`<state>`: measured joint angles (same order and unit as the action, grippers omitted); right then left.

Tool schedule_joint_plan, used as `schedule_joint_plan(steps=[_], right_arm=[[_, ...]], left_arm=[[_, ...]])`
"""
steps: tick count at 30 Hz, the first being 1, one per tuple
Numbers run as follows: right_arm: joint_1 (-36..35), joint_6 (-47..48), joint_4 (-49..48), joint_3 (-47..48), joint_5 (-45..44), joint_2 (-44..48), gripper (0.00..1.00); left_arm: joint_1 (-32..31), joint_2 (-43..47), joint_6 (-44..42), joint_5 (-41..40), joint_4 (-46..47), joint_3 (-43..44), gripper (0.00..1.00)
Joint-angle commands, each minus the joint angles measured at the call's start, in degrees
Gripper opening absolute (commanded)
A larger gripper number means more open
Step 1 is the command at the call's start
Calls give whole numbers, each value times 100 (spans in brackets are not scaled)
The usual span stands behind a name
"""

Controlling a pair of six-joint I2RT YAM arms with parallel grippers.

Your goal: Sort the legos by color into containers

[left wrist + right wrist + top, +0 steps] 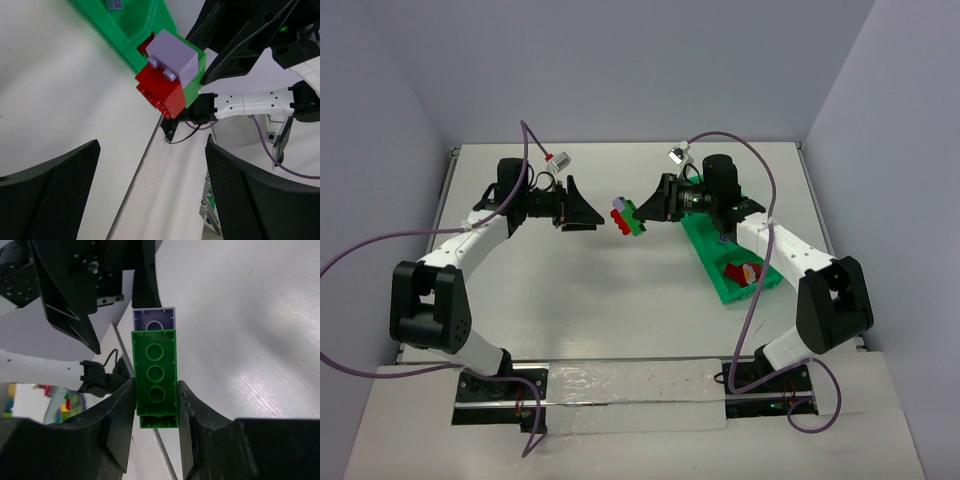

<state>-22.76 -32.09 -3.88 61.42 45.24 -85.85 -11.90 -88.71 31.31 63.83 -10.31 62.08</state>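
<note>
- Above the middle of the bench [570, 300], the right hand [156, 392] is clenched on a stack of legos [628, 217], green, red and purple, held clear of the surface.
- Facing it, the left hand [151, 160] is released, fingers wide, not touching.
- Right of them lies the green tray [705, 250], with a red brick [743, 271] in its near compartment.

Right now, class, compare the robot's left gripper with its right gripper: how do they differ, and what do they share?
The left gripper is open and holds nothing; the right gripper is shut on a green, red and purple lego stack. The left gripper's arm crosses bare table; the right gripper's arm passes over the green tray. Both are black, two-fingered, and point at each other.
</note>
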Motion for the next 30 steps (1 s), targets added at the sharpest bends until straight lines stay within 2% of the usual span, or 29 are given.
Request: schedule_joint_plan(steps=[1, 12, 21, 27, 30], right_arm=[[26, -409, -586, 297, 764, -86, 0], [0, -541, -600, 484, 1076, -195, 0], [-32, -488, -491, 506, 1125, -175, 0], [-67, -566, -585, 474, 1096, -211, 0], [-85, -618, -606, 484, 1071, -231, 0]], left_arm=[[-19, 110, 217, 479, 929, -55, 93], [-449, -161, 609, 209, 1475, 137, 91], [-538, -261, 1387, 187, 2521, 59, 79], [-629, -239, 1654, 263, 2869, -47, 62], [-659, -211, 1718, 280, 2986, -126, 43]])
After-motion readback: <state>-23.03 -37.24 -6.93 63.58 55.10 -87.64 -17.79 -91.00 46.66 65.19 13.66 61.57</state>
